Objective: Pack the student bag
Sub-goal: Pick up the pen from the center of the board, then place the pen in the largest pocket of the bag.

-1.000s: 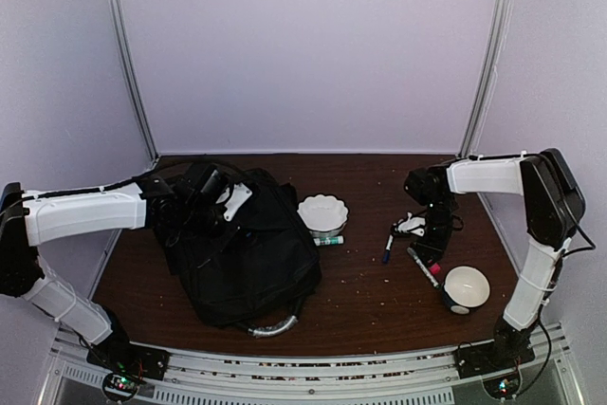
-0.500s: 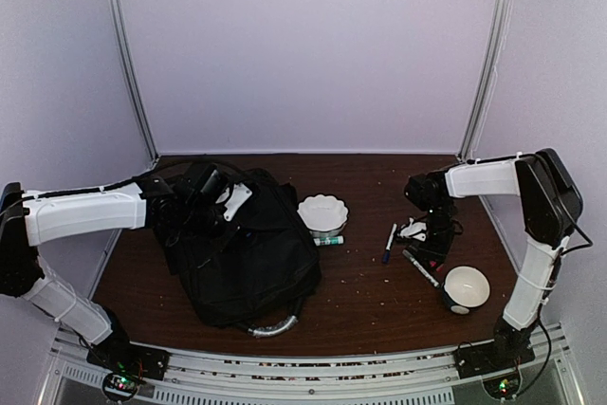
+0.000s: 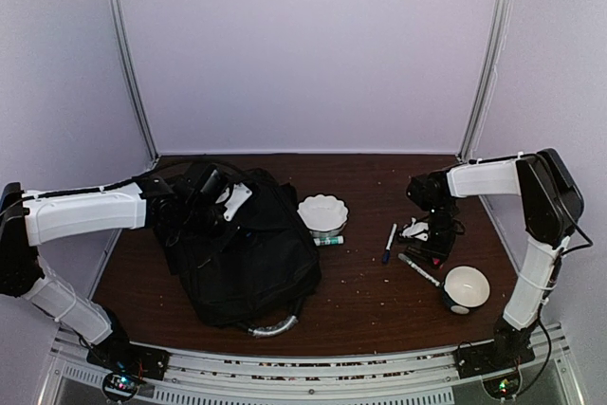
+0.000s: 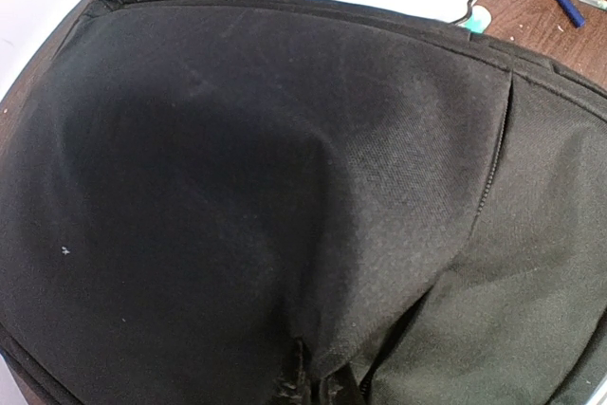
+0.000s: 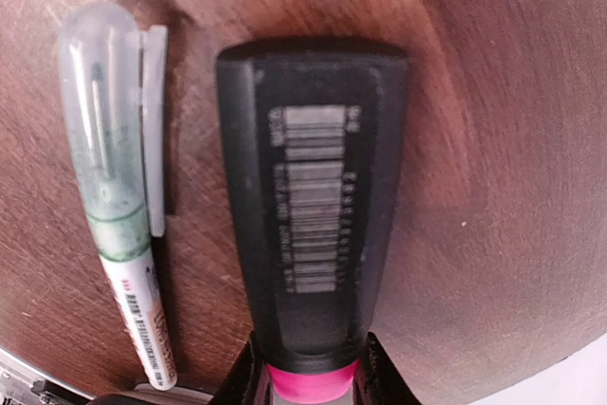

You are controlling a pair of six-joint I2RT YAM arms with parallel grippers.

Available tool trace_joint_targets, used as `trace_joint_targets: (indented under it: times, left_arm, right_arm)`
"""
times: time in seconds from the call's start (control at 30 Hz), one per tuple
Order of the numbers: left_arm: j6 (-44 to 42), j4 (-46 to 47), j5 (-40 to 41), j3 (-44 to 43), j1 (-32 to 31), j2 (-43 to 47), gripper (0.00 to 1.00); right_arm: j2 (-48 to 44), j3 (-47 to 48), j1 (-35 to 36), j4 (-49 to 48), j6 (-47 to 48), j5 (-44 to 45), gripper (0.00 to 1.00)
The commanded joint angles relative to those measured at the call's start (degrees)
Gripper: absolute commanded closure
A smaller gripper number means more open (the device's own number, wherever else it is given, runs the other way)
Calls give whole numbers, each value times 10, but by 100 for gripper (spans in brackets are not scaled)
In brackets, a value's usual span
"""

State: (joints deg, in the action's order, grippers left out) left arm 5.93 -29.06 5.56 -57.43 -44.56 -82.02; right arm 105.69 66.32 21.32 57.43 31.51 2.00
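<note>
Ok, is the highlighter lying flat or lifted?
Lying flat: the highlighter rests on the table beside the pen, with the right gripper closed on its pink end.

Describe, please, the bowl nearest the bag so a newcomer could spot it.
Start at the big black student bag on the left. Just right of it sits a white bowl. Unlike the smooth bowl near the right arm, its rim is scalloped, a green-capped marker beside it.
</note>
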Motion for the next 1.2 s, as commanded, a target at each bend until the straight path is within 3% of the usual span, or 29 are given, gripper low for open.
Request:
trace_joint_targets:
  times: [0.0,0.3,0.57,0.87,1.17]
  left_arm:
    - [5,28,-16,5,3,5,100]
    - [12,31,-14,-3,3,21,100]
    - [31,56,-24,2,3,43,100]
    - [42,53,-18,-13,3,54,100]
    - [63,78,-16,-8,3,74,100]
  right_arm:
    - [-11,-5,-6,-8,0,6,86]
    - [-73,59,5,23,-16,-44,91]
    - [-84,146,90,46,-39,-126,92]
    - [4,316,242,60,-106,-296,93]
    - [112,399,298,71,-188,-421,93]
